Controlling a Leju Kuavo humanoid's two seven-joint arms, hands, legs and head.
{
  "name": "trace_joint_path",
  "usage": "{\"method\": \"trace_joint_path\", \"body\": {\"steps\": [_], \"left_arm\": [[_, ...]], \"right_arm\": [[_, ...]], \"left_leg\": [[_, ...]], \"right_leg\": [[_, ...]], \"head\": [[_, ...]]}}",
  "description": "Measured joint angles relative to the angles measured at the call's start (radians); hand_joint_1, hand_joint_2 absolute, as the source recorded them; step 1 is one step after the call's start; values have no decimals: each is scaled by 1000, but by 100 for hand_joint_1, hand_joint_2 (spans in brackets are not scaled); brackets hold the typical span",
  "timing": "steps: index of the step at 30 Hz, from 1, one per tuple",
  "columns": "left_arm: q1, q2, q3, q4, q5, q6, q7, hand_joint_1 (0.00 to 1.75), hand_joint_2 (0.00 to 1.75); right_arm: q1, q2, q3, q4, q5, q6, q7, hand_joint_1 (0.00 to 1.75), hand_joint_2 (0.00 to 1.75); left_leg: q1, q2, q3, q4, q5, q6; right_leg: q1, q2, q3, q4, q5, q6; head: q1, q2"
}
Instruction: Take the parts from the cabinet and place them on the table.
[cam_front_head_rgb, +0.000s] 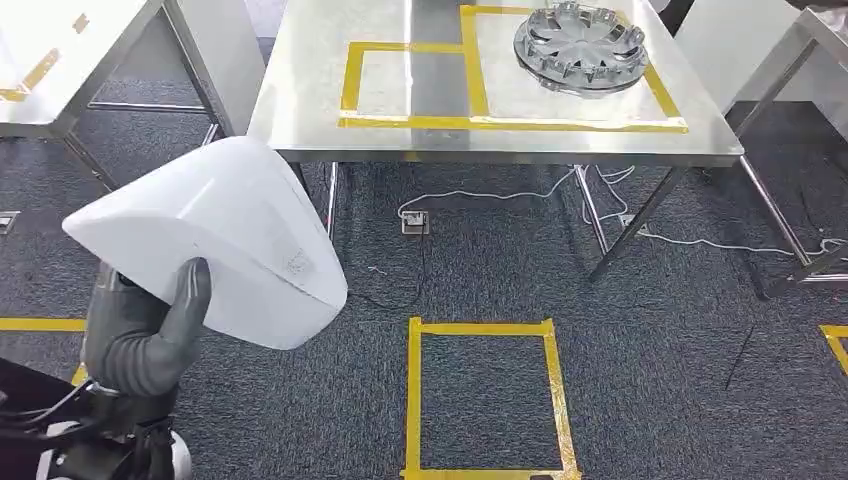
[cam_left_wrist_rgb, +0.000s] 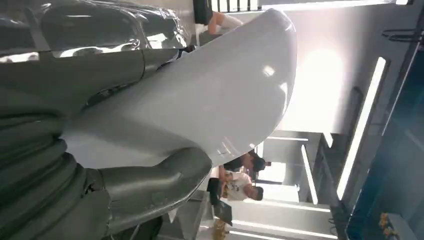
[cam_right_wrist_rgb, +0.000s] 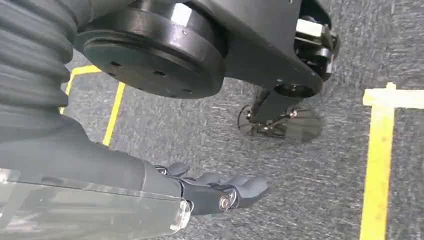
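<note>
Your white molded part (cam_front_head_rgb: 225, 240) sits in the left hand (cam_front_head_rgb: 140, 335), thumb (cam_left_wrist_rgb: 155, 182) wrapped over its near edge and fingers behind it, raised above the grey carpet (cam_front_head_rgb: 640, 350) short of the steel surface (cam_front_head_rgb: 310, 110). On that surface, a silver wheel cover (cam_front_head_rgb: 581, 45) lies inside the right-hand yellow tape box (cam_front_head_rgb: 570, 123). Your right hand (cam_right_wrist_rgb: 220, 192) hangs over the carpet, fingers loosely extended and holding nothing. A yellow tape rectangle (cam_front_head_rgb: 412, 400) marks the floor ahead.
</note>
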Motion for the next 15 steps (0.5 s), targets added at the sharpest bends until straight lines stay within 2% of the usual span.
{"method": "trace_joint_path", "body": {"steps": [15], "left_arm": [[-12,2,2,7,11,-2,-9,175,175]], "right_arm": [[0,3,0,0,-4,3,-16,0,175]], "left_leg": [[-3,-3,0,1,0,0]], "right_leg": [[-1,0,0,-1,1,2]], "head": [[0,0]]}}
